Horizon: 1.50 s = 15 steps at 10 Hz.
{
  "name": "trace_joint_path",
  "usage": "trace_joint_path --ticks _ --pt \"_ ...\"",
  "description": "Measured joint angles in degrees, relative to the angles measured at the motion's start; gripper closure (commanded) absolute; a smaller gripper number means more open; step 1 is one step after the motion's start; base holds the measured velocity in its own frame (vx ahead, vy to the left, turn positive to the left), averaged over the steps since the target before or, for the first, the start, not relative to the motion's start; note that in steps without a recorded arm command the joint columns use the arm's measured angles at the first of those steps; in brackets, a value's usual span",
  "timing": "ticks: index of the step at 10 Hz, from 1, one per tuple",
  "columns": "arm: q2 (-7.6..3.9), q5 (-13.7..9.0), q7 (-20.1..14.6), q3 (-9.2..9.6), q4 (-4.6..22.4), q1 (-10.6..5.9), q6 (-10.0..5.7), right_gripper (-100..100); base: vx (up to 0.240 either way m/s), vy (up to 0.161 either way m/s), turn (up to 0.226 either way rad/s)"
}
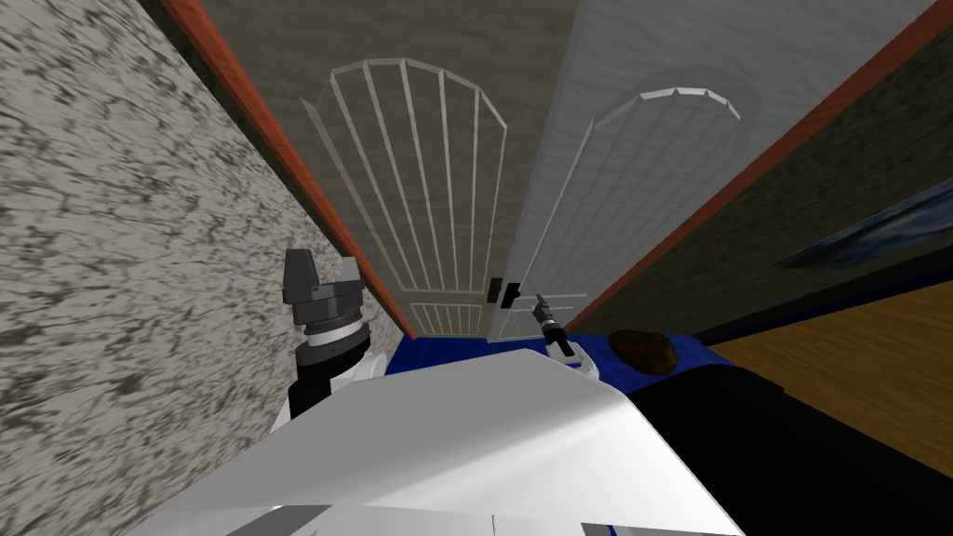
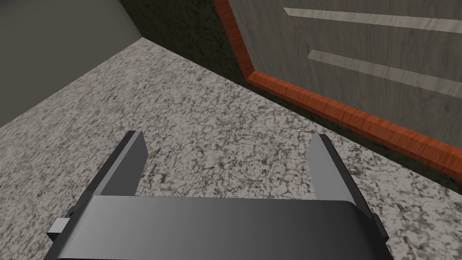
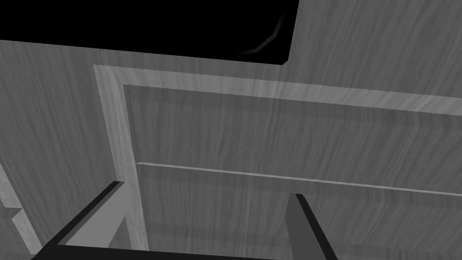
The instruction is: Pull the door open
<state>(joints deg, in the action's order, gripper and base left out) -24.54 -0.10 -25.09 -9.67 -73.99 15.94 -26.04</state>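
**Left arm.** The forearm stands upright against the speckled wall point(image 1: 112, 233), and the left gripper point(image 1: 323, 274) points up along it. In the left wrist view its 2 fingers point(image 2: 135, 153) are spread wide with nothing between them. This gripper is well apart from the door handle and near the orange-red frame point(image 1: 279, 149).

**Right arm.** The arm reaches forward and low. The right gripper point(image 1: 539, 302) is aimed at the lower part of the right leaf point(image 1: 642, 186), just beside the dark handle point(image 1: 503, 291). In the right wrist view its 2 fingers point(image 3: 97, 216) stand wide and empty, facing a moulded panel point(image 3: 293, 135) of the leaf. Whether the fingertips touch the leaf cannot be told.

**Hard to make out.**
- The handle is small and dark, so its shape cannot be read.
- A brown rounded object point(image 1: 642, 349) lies on the blue floor point(image 1: 428, 349) near the foot of the frame's right side. It cannot be identified.
- The black area point(image 3: 135, 22) on the leaf's face in the right wrist view is the handle.

**Door.** It is a double door of 2 leaves set in the orange-red frame. The left leaf point(image 1: 400, 167) is darker, grey-brown, and the right leaf is lighter grey. Each leaf carries an arched panel of raised ribs with a small ribbed panel beneath it. The handle sits at the meeting edge of the 2 leaves, low on the door. Whether the right leaf stands ajar cannot be told.
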Motion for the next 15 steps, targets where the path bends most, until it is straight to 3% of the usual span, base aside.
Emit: trace_joint_path --ticks 2,3,9,11,12,15 --pt "0.39 0.18 0.01 0.97 -0.42 -1.37 -0.16 -100 0.138 0.132 0.094" --pt "0.42 0.20 0.00 1.06 -0.42 -1.54 -0.16 100 -0.011 -0.007 -0.026" --pt "0.64 0.29 0.03 1.42 -0.45 -1.39 -0.20 100 -0.036 -0.027 -0.005" --pt "-0.06 0.25 -0.31 1.21 -0.05 -0.64 -0.70 100 -0.197 -0.147 -0.094" --pt "-0.60 0.29 -0.66 1.16 0.28 0.22 -1.13 -100 -0.204 -0.003 0.016" --pt "-1.15 0.71 -2.00 2.75 -2.44 2.03 -2.14 -100 -0.200 0.129 0.020"
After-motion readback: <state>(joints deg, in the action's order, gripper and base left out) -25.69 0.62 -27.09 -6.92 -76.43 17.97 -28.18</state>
